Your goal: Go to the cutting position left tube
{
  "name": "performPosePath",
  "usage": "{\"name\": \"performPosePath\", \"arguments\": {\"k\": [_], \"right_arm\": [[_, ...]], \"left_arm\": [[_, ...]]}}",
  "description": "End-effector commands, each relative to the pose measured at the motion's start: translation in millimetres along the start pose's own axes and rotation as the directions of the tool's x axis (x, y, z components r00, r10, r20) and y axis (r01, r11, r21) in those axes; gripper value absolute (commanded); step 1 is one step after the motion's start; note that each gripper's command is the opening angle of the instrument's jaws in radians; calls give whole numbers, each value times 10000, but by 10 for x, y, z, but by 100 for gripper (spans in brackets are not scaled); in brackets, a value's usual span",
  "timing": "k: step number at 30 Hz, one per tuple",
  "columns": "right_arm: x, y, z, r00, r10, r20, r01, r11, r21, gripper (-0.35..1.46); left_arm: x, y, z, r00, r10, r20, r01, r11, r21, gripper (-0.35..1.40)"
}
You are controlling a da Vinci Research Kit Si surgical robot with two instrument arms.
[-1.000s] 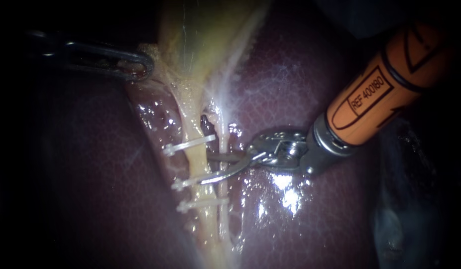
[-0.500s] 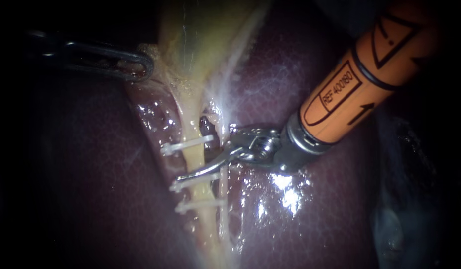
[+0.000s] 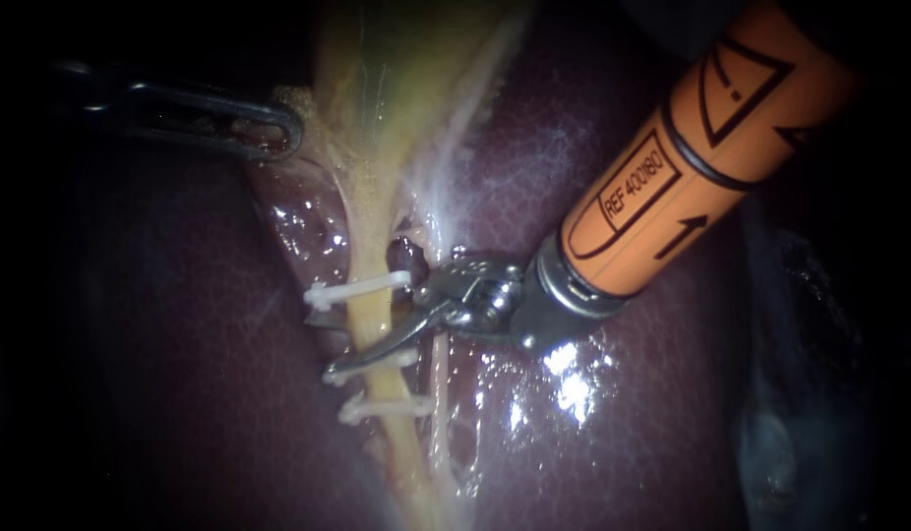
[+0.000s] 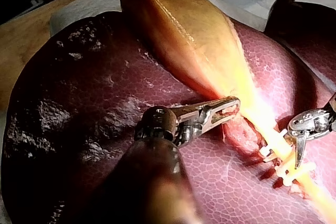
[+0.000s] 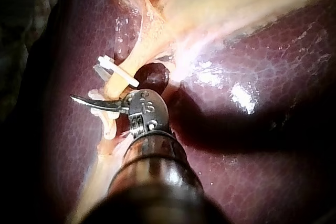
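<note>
The yellow left tube (image 3: 369, 313) runs down from the gallbladder (image 3: 396, 79) and carries three white clips: top (image 3: 362, 287), middle (image 3: 335, 375) and bottom (image 3: 392, 403). My right instrument (image 3: 323, 346), on an orange shaft from the upper right, has its thin blades open astride this tube between the top and middle clips. One blade lies over the tube and the other tip shows past it. The right wrist view shows the blades (image 5: 86, 99) just under the top clip (image 5: 118, 74). My left instrument (image 3: 269, 128) is shut on the gallbladder's lower edge (image 4: 231, 106).
A thinner pale right tube (image 3: 441, 383) runs beside the left one, under the right instrument's wrist. Dark red liver (image 3: 180, 344) lies on both sides, with wet glare below the wrist. A dark hollow (image 3: 406, 246) sits between the tubes above the top clip.
My right instrument has advanced leftward; its blades, earlier at the right tube, now reach across the left tube. Tube and clips have been nudged slightly left. The left instrument has not moved.
</note>
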Motion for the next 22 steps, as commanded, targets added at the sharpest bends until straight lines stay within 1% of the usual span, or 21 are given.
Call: {"name": "performPosePath", "arguments": {"k": [1,6,9,11,22], "right_arm": [[3,-4,1,10000,1,-56,0,10000,70,138],[20,-20,3,9989,111,-447,-92,9991,420,138],[27,-24,0,9985,88,-545,-61,9988,494,138],[29,-24,-1,9985,38,-553,-10,9988,494,138],[25,-19,-2,9985,20,-544,6,9988,480,138]], "left_arm": [[0,0,0,10000,-3,3,3,10000,-6,-35],[0,0,0,10000,-2,4,2,10000,-8,-35],[0,0,0,10000,-1,4,1,10000,-9,-35],[0,1,0,10000,0,4,0,10000,-9,-35],[1,1,1,10000,5,7,-5,10000,-16,-35]]}}
